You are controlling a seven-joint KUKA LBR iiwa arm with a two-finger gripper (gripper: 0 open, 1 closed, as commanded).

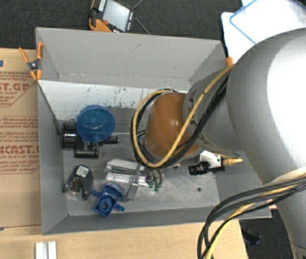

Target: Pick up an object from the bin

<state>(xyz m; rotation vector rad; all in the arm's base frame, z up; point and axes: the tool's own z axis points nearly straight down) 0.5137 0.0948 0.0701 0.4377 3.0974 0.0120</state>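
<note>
Jaws down at the silver-white piece (pixel 121 173), front middle of the bin (pixel 49 161); spread or pressed together, we cannot tell
We judge it light, stiff, slick: grip across its narrow body; blue plastic part (pixel 107 202) just beside, front wall near, open floor rightward

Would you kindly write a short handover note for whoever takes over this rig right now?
Tool: low over the bin floor, front middle, next to a silver-and-white piece; nothing is seen held.
Nearby: small blue plastic part, dark grey thing.
Back left: blue round cap on a black block.
Right: black-and-white part with brass tip.
Done: nothing lifted out.
Left: grasp one thing and raise it clear of the bin.
</note>
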